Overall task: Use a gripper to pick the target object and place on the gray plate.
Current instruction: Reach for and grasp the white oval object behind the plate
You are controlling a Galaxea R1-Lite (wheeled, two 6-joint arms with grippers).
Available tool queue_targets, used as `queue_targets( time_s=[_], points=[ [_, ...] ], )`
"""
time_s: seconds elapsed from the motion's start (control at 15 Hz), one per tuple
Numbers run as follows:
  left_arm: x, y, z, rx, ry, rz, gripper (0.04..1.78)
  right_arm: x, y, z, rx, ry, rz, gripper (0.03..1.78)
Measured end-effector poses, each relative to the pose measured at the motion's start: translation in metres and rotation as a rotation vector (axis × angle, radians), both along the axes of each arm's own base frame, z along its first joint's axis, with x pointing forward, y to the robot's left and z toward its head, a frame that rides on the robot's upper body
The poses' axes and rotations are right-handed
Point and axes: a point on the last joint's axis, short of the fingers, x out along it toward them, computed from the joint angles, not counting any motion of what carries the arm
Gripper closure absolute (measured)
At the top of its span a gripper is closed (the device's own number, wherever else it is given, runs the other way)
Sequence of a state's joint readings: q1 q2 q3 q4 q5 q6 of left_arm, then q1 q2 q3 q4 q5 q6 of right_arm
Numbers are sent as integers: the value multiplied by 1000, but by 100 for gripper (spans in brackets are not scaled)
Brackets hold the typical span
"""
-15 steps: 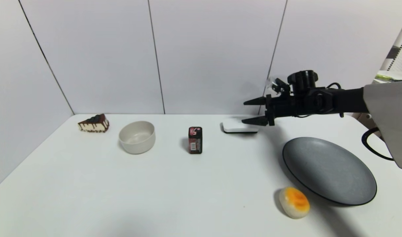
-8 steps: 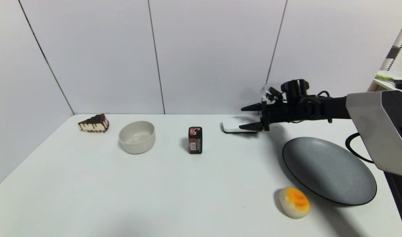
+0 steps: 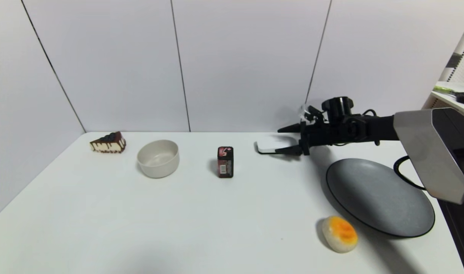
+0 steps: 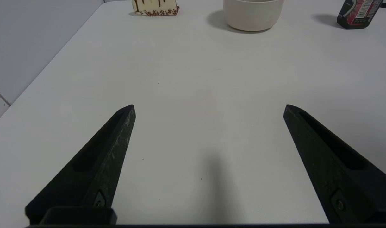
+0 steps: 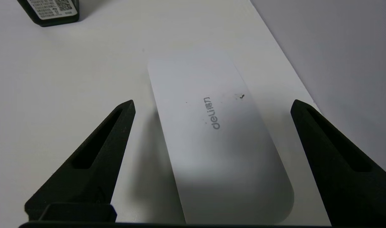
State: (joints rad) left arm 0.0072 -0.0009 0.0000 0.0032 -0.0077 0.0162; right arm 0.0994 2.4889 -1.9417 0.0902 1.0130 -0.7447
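The flat white rounded box [image 3: 269, 145] lies on the table near the back wall; in the right wrist view [image 5: 212, 126] it fills the middle, with grey lettering on top. My right gripper [image 3: 281, 140] is open and straddles the box's right end, one finger on each side, not touching it [image 5: 212, 103]. The gray plate [image 3: 380, 197] sits at the right front of the box, empty. My left gripper [image 4: 208, 106] is open and empty over bare table, out of the head view.
A dark red carton [image 3: 225, 162] stands left of the box. A beige bowl [image 3: 158, 158] and a cake slice [image 3: 108, 143] are farther left. A round orange-topped bun [image 3: 339, 234] lies by the plate's front edge. The wall is close behind the box.
My right gripper has come down and moved left, from above the box's right end to level with it, its fingers now on either side of the box.
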Motion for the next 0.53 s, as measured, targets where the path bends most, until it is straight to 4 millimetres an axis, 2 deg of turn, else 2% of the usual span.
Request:
queue_targets(
  time_s=[0.53],
  points=[
    [0,0,0,0,0,0,13,0,0,-14,-41,10,2,11]
  ],
)
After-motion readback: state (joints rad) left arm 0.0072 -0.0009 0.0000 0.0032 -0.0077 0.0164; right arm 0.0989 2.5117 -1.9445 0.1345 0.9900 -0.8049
